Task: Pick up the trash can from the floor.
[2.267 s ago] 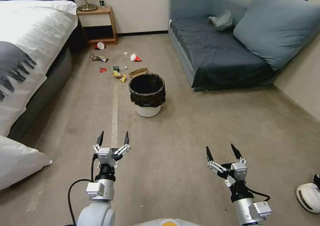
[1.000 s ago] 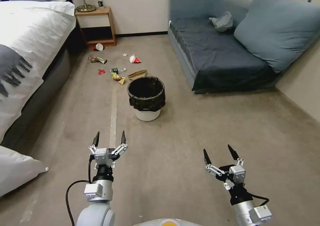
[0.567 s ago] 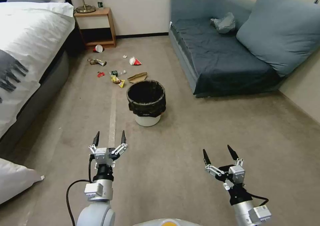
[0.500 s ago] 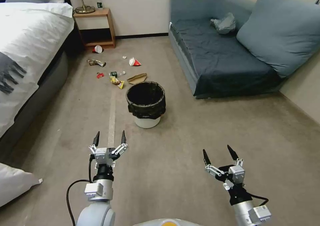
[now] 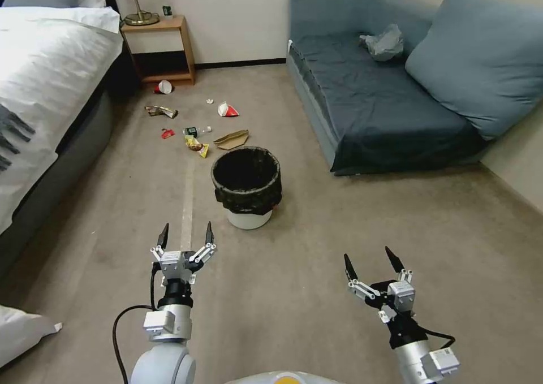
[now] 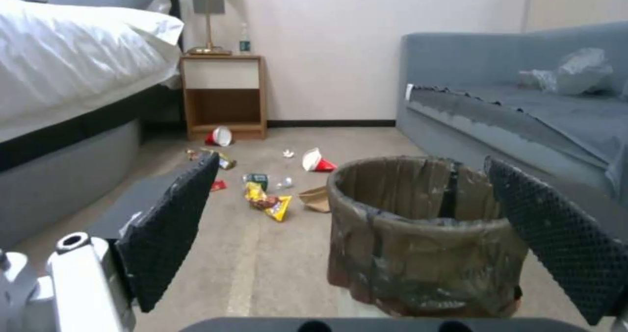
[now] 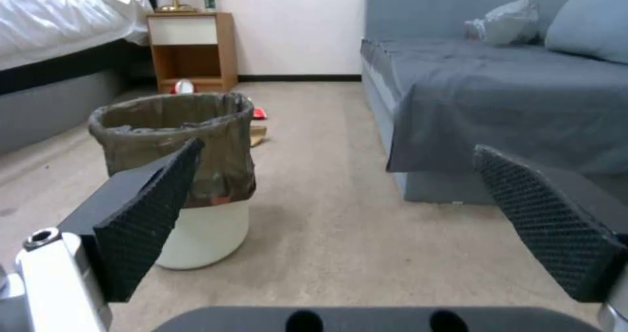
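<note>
The trash can [image 5: 247, 187] stands upright on the floor [image 5: 317, 248] at centre frame, litter [image 5: 195, 143] behind it. It looks light, thin-walled, its bag slippery; I judge the rim the best hold. My left gripper [image 5: 185, 234] and right gripper [image 5: 369, 260] hover low in the frame, spread wide, empty.

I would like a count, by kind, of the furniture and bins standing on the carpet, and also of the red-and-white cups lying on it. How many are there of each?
Trash can: 1
Bed: 1
Sofa: 1
Nightstand: 1
Red-and-white cups: 2
Total: 6
</note>
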Robot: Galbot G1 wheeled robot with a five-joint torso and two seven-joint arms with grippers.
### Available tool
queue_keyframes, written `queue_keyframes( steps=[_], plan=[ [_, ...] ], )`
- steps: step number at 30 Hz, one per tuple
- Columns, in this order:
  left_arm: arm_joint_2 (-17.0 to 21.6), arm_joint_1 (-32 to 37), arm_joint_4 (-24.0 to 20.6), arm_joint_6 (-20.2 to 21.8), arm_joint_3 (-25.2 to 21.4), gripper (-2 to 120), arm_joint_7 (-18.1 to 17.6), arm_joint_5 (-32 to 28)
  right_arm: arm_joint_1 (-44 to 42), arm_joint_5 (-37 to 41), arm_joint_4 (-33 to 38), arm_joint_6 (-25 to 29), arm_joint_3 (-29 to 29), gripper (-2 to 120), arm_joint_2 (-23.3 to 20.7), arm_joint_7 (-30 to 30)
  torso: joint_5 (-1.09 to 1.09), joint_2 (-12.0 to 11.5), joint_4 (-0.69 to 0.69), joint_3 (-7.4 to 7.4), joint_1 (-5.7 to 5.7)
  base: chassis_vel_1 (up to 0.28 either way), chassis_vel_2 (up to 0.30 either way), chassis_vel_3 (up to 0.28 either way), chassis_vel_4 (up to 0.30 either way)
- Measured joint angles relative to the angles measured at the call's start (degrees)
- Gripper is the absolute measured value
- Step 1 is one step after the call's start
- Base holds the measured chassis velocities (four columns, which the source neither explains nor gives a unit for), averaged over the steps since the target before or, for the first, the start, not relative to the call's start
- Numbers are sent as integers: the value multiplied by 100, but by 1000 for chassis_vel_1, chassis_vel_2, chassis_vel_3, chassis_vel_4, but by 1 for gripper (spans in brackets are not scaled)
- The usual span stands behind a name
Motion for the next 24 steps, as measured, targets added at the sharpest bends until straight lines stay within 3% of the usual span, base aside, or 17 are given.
queue_keyframes(
  steps=[24],
  plan=[
    [3, 8, -12, 6, -13, 100, 2, 2, 19, 20, -26, -7, -11, 100, 0, -23, 0, 0, 0, 0, 0, -81, 83, 80, -87]
  ],
)
